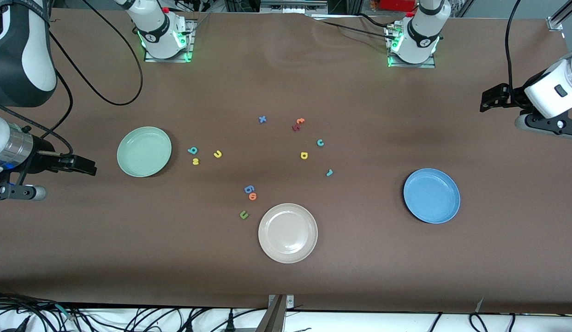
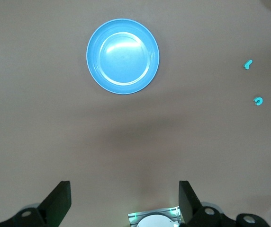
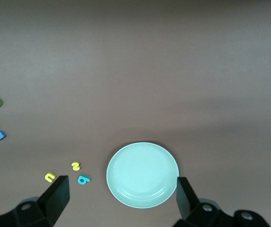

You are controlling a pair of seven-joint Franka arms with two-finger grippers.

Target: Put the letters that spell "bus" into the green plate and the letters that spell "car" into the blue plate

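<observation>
Your left gripper [image 2: 124, 201] and right gripper [image 3: 121, 198] are both waiting wide open above the table ends, holding nothing; letters are lying loose.

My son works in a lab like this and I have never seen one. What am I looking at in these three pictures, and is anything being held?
Two robot arms share a brown table. The wide picture looks down from a high camera facing them; the other two come from cameras on each arm's wrist.

The right gripper hangs near the green plate, and the left gripper is at the left arm's end of the table, where the blue plate lies. Both are open and hold nothing.

A beige-white plate lies nearest the front camera. Small foam letters are scattered between the plates: a teal b, yellow s and yellow u beside the green plate, and a teal c, yellow a and teal r toward the blue one. All three plates are empty.
</observation>
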